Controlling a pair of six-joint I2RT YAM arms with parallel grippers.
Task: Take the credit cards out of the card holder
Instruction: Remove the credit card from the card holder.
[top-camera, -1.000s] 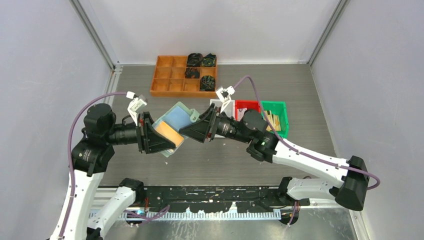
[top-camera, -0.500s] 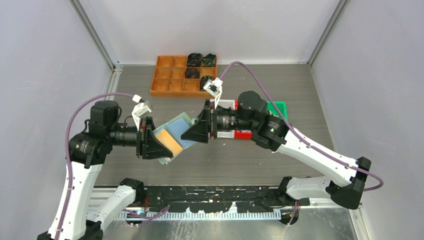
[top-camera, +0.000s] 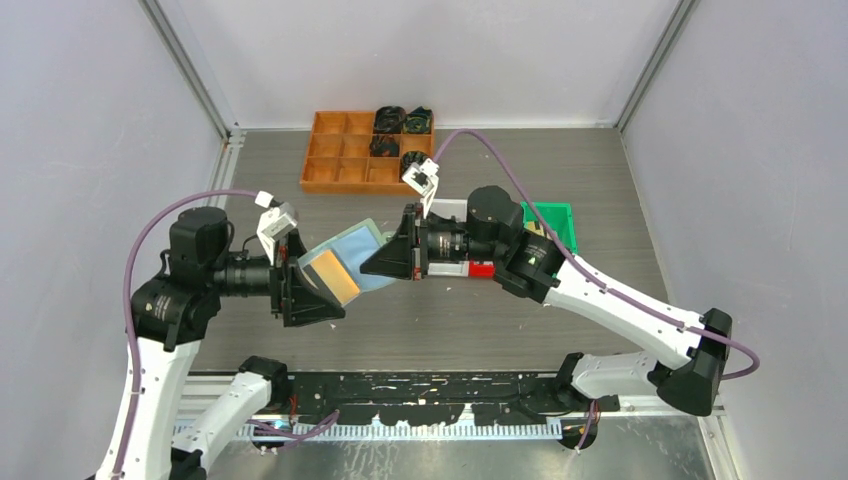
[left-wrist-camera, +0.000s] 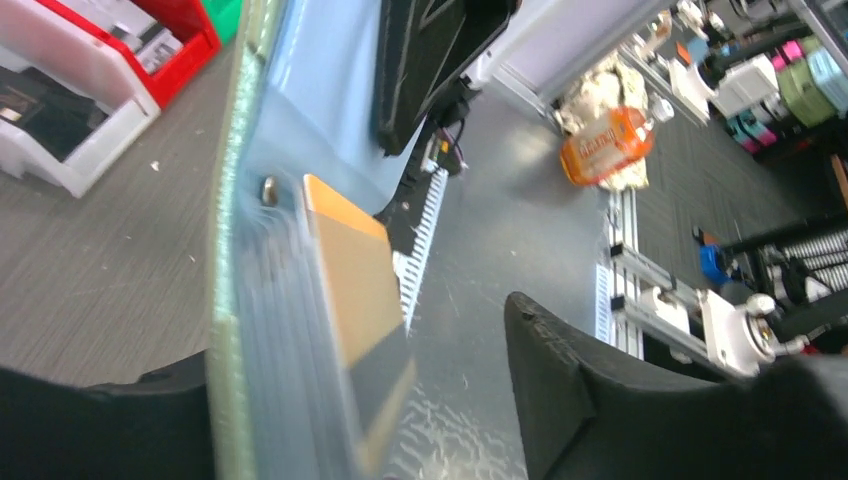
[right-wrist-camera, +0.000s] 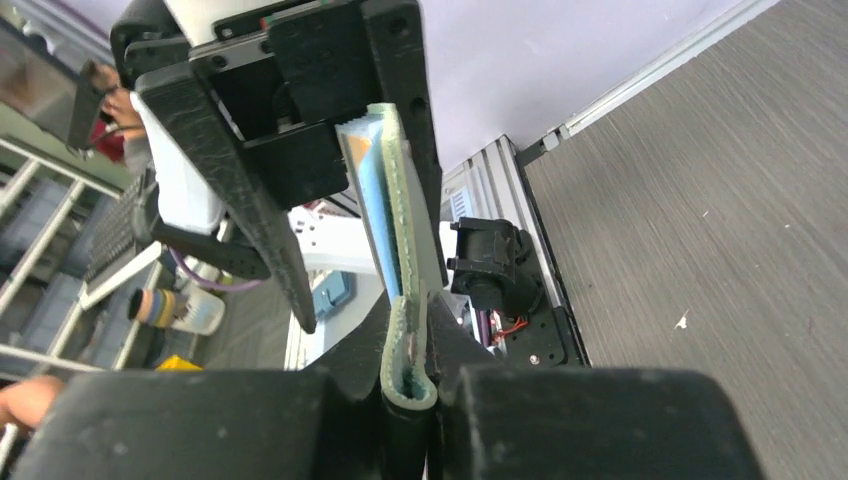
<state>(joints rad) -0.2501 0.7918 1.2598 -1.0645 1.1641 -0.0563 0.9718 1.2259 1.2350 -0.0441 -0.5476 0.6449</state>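
**Card holder held aloft, orange card ready to be drawn**

The card holder (top-camera: 350, 258) hangs open in the air above the worktop (top-camera: 450, 310), on the arms' side of the orange tray (top-camera: 312, 150) and well apart from it. An orange credit card (left-wrist-camera: 355, 290) sits in its pale blue pocket, its top edge standing proud of the pocket. Whether more cards lie behind it I cannot tell, as the pocket is blurred in the left wrist view.

The step in hand looks like the hand-off into extraction: one arm steadies the holder so the other can pull a card free.

The right claw (right-wrist-camera: 410, 380) is pinched tight on the green folded edge of the holder, on the end farther from the tray's left corner, and carries it. The left claw (top-camera: 318, 290) stands wide, its jaws straddling the card end. The holder rests against one finger, the other finger (left-wrist-camera: 600, 400) is clear of it, and nothing is gripped.

The next move probably calls for the left claw to close on the exposed card alone, not the pocket fabric, then draw it out along the pocket's line while the right claw holds firm.
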